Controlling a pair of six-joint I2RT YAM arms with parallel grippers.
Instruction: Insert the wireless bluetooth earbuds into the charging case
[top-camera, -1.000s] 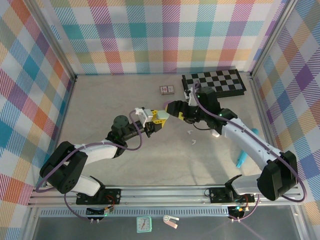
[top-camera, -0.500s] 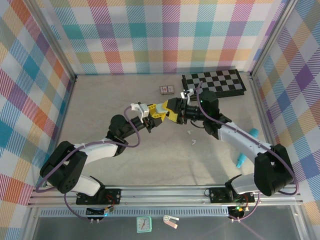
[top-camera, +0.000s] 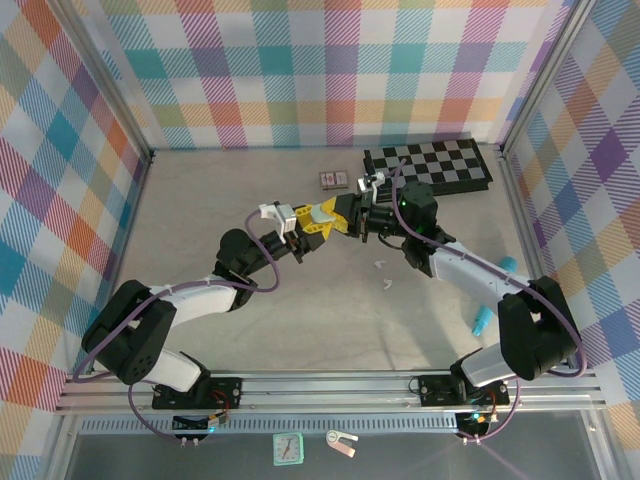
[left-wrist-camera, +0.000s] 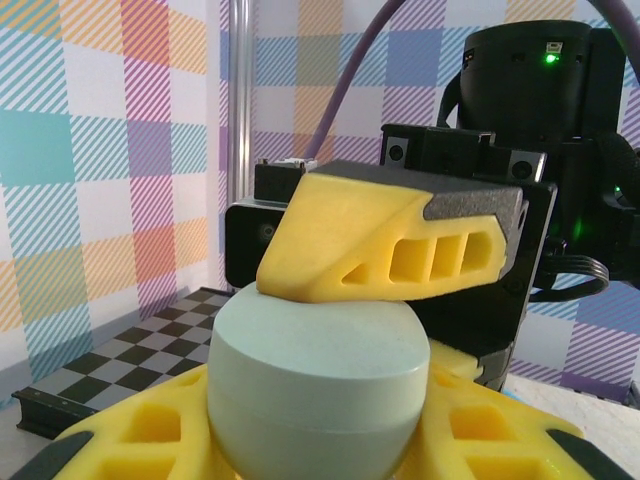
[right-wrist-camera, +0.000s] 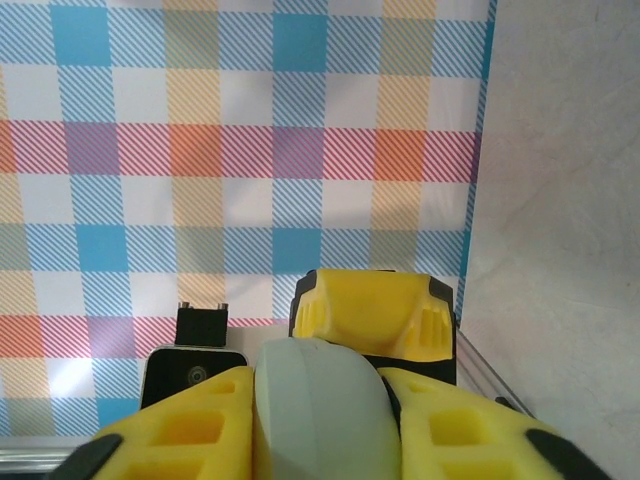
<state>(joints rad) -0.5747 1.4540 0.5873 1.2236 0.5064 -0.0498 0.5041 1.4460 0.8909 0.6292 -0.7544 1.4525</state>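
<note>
- The left arm (top-camera: 200, 295) and the right arm (top-camera: 480, 275) reach in from the near edge of the bench (top-camera: 200, 200). They meet above its middle, somewhat toward the far edge.
- The charging case (left-wrist-camera: 315, 370) is a pale grey-green pebble, held off the bench between the two sets of jaws.
- In the left wrist view, the left jaws are closed on the case. Its lower half sits between their yellow fingers (left-wrist-camera: 150, 430).
- In the same view, one yellow finger of the right jaws (left-wrist-camera: 390, 245) presses down on the domed top of the case.
- In the right wrist view, the right jaws are clamped on the case (right-wrist-camera: 318, 410). A yellow finger (right-wrist-camera: 195, 420) is tight against each of its flanks, and a left finger tip stands just behind it.
- Two small white earbuds lie on the bench right of the middle, about halfway between the far and near edges. One (top-camera: 381, 265) is just beside the right arm, and the other (top-camera: 388, 285) is near it toward the near edge. Both are apart from the case.
- A chessboard (top-camera: 440, 160) lies in the far right corner.
- A small box (top-camera: 333, 179) sits just left of the chessboard, by the far edge.
- A teal stick (top-camera: 482, 321) lies near the right edge, partly hidden by the right arm.
</note>
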